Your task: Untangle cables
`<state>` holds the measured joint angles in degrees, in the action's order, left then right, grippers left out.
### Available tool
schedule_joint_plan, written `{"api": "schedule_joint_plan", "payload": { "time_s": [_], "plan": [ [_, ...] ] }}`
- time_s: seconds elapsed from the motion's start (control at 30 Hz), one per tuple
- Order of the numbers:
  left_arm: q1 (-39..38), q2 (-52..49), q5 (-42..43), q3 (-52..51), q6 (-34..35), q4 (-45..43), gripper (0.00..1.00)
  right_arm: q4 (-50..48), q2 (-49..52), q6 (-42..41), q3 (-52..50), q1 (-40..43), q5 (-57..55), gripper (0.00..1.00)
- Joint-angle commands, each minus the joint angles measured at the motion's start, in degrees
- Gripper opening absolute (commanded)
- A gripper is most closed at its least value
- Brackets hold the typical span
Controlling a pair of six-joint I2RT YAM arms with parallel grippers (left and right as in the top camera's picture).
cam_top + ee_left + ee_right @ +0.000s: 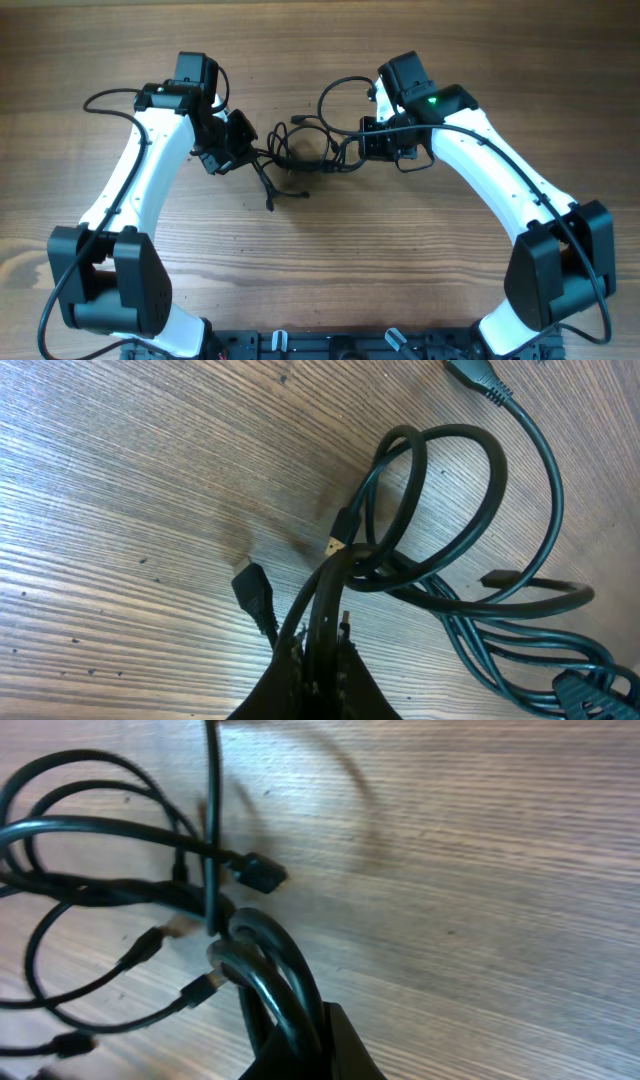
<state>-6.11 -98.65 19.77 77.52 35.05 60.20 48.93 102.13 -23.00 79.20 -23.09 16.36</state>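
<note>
My left gripper (236, 142): clenched on a couple of strands of the cables (300, 150). In the left wrist view they run straight into my closed fingertips (318, 660).
My right gripper (377, 140): clamped on the opposite side of the same tangle. The right wrist view shows a curved pair of strands pinched at my fingers (300, 1038).
Where the cables are: held up above the wooden table (320, 290), mid-way between my two wrists and strung between them as one bundle, not yet apart.
Why I hold it so: with a grip on each side I can draw the bundle sideways, so the loops should open and show which cord crosses which.
The knot: from my left wrist, a round loop (455, 480) passes over other strands just beyond my fingers. From my right, one strand (211, 830) cuts straight across several loops.
Loose ends: a black plug (255, 595) hangs above the wood beside my left fingers, and another plug (258, 872) is near the crossing. One tail (270, 190) trails toward my base.
In the way: those plugs will likely snag if dragged through a loop.
Also near: what seems to be my right arm's own wire (335, 88) arcs just behind the tangle and could be mistaken for a cord.
</note>
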Motion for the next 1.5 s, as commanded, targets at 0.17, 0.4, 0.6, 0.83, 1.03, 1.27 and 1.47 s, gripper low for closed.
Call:
{"api": "schedule_joint_plan", "payload": {
  "time_s": [0.17, 0.4, 0.6, 0.83, 1.03, 1.27, 1.47],
  "plan": [
    [-0.07, 1.57, -1.2, 0.37, 1.81, -0.15, 0.09, -0.55, 0.85, -4.63, -0.15, 0.68, -14.38, 0.04],
    [-0.07, 1.57, -1.22, 0.37, 2.99, -2.78, 0.09, -0.74, 0.85, -5.68, -0.15, 0.68, -20.55, 0.04],
    [-0.07, 1.55, -1.27, 0.37, 2.97, -3.43, 0.08, 1.03, 0.85, -7.21, -0.15, 0.68, -27.21, 0.04],
    [-0.04, 1.53, -1.97, 0.37, 3.23, -3.87, 0.07, 2.6, 0.85, -10.69, -0.15, 1.31, -33.03, 0.04],
    [-0.04, 1.46, -4.28, 0.37, 3.43, -3.52, 0.07, 5.09, 0.85, -11.67, -0.15, 5.49, -28.09, 0.04],
    [-0.04, 1.46, -7.72, 0.37, 4.87, -1.75, 0.12, 6.88, 0.85, -3.23, -0.15, 10.8, -10.8, 0.04],
    [-0.04, 1.46, -9.42, 0.37, 4.87, 1.18, 0.14, 6.88, 0.85, 0.13, -0.15, 12.92, -3.74, 0.04]
  ]
}}
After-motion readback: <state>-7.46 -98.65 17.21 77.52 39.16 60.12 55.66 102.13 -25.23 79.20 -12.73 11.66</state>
